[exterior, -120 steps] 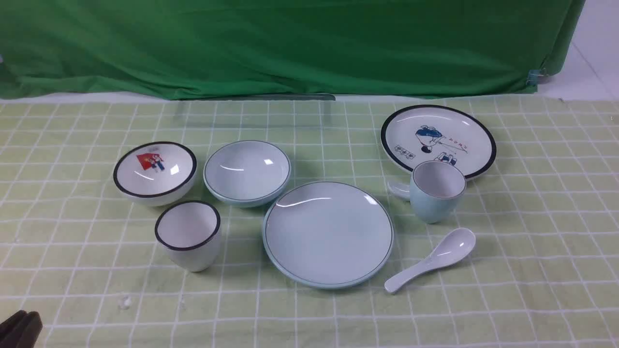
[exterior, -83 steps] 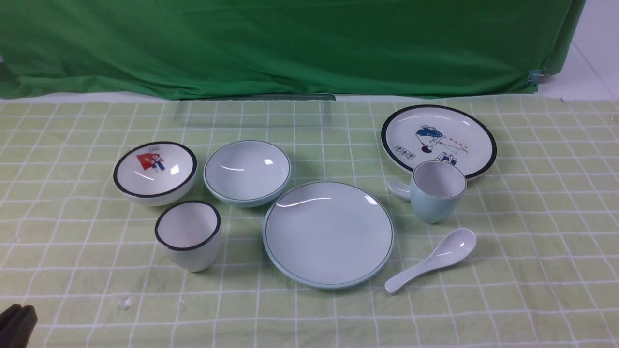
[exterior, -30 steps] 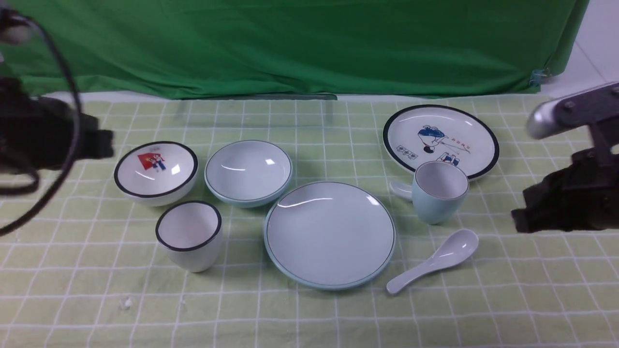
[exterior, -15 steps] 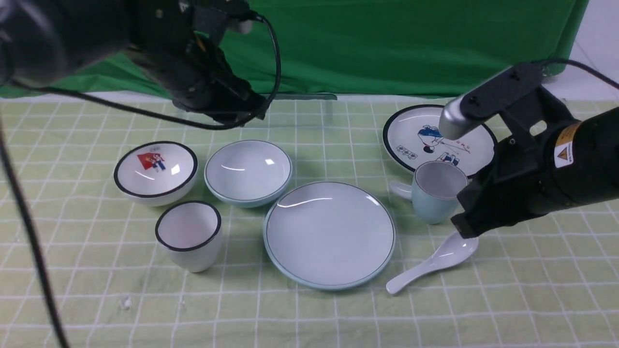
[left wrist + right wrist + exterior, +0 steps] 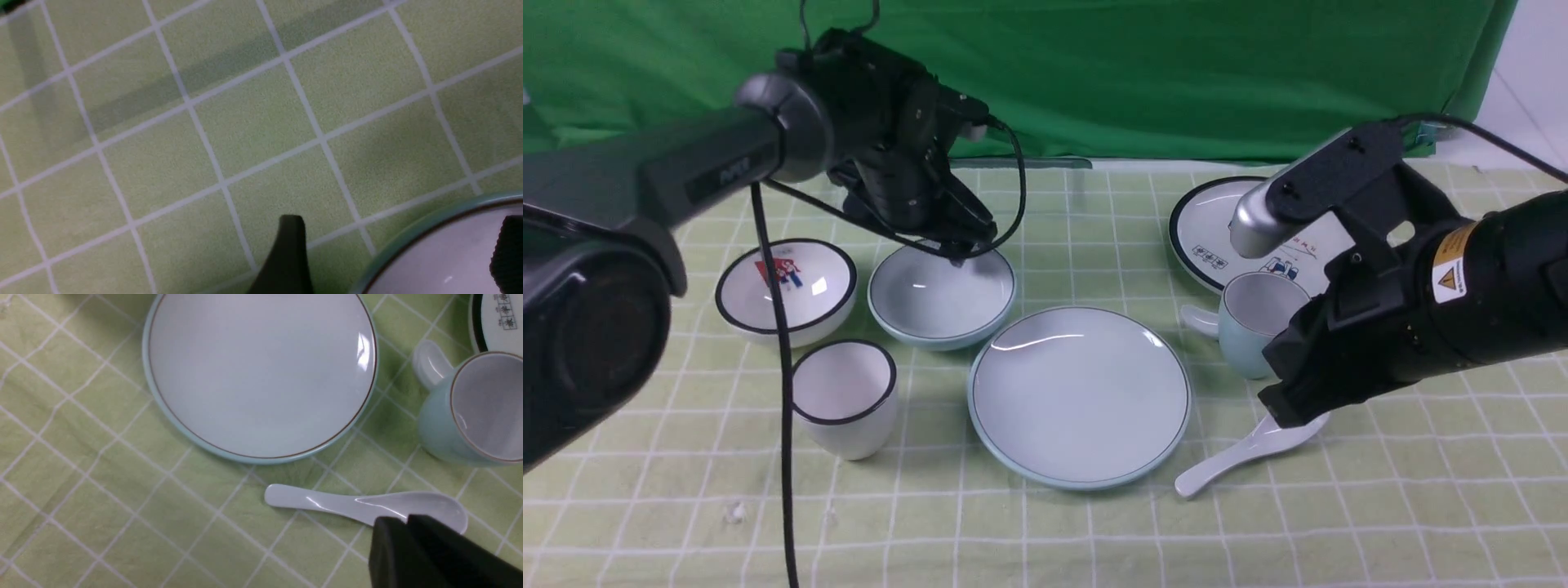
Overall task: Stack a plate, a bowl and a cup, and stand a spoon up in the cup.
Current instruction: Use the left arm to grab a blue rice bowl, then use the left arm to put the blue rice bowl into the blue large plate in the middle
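Observation:
The pale blue plate [image 5: 1078, 396] lies mid-table, with the pale blue bowl [image 5: 941, 294] behind it to the left. The pale blue cup [image 5: 1254, 322] stands to the plate's right and the plain white spoon [image 5: 1233, 453] lies in front of the cup. My left gripper [image 5: 960, 249] is open at the bowl's far right rim. In the left wrist view [image 5: 398, 251] one finger [image 5: 288, 253] is outside the bowl [image 5: 441, 253] and the other inside. My right gripper [image 5: 1294, 408] is shut and empty, just above the spoon's bowl end [image 5: 347, 502] in the right wrist view [image 5: 406, 524].
A white black-rimmed bowl [image 5: 784, 286] and a white black-rimmed cup [image 5: 844, 400] stand at the left. A cartoon plate [image 5: 1217, 220] lies back right. The blue cup's handle sticks out to its left. A green curtain hangs behind the table.
Both arms have come in from the sides. The left gripper has dropped to the blue bowl's far rim. The right gripper has moved left and up over the white spoon.

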